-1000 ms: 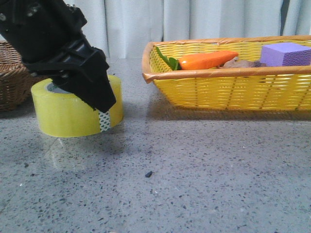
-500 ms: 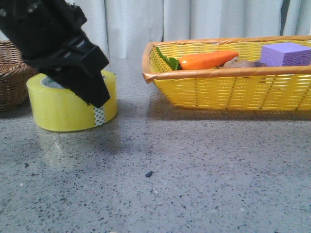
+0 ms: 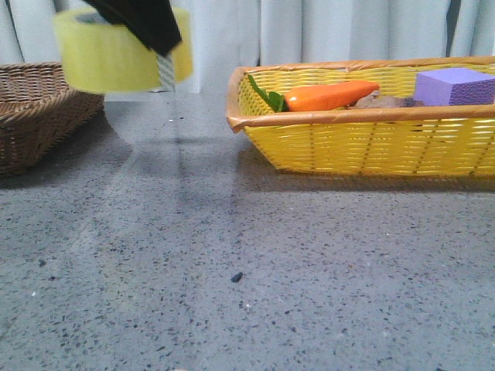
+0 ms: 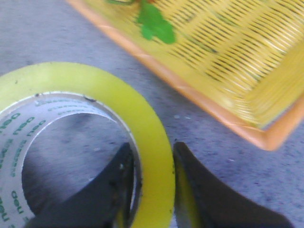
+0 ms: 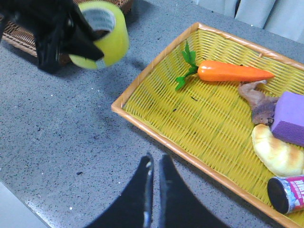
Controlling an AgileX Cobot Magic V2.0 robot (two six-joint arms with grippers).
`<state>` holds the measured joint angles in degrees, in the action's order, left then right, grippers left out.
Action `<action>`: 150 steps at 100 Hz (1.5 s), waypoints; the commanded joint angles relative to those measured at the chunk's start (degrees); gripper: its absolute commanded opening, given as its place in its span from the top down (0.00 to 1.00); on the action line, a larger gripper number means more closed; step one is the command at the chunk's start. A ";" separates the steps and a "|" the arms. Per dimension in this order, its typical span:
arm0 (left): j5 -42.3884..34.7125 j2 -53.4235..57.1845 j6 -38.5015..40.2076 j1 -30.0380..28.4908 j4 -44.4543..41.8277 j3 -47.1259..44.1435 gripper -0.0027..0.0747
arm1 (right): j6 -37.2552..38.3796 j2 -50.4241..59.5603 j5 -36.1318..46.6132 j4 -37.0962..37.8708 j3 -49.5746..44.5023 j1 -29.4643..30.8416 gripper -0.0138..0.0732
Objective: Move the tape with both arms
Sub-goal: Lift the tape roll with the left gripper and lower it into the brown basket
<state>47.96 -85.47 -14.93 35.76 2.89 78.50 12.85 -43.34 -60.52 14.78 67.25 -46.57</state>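
My left gripper [image 4: 152, 190], clamped across the packing tape roll [image 3: 116, 54] wall, has lifted it off the table; the brown wicker basket comes next. My right gripper [image 5: 154, 190] sits closed, empty.

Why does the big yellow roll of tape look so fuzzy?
In the front view the yellow roll of tape is smeared at its edges, likely motion blur, while the yellow wicker basket is sharp. In the left wrist view it sits very close to the lens, so it and the black fingers look soft. The right wrist view shows it clearest.
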 commanded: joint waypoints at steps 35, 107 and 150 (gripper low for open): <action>1.73 5.75 0.20 -16.87 -1.12 5.35 0.94 | 0.22 0.15 3.48 1.05 1.15 0.40 0.93; -13.44 2.07 -0.90 -24.05 -0.76 -7.63 0.94 | 0.22 0.15 4.18 0.91 0.92 0.40 0.93; -14.82 2.05 -0.90 -26.35 0.39 -11.51 0.94 | 0.22 0.15 4.18 0.91 0.92 0.40 0.93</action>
<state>37.64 -85.58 -15.49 9.71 2.36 65.39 13.01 -43.34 -60.30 14.51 66.82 -46.57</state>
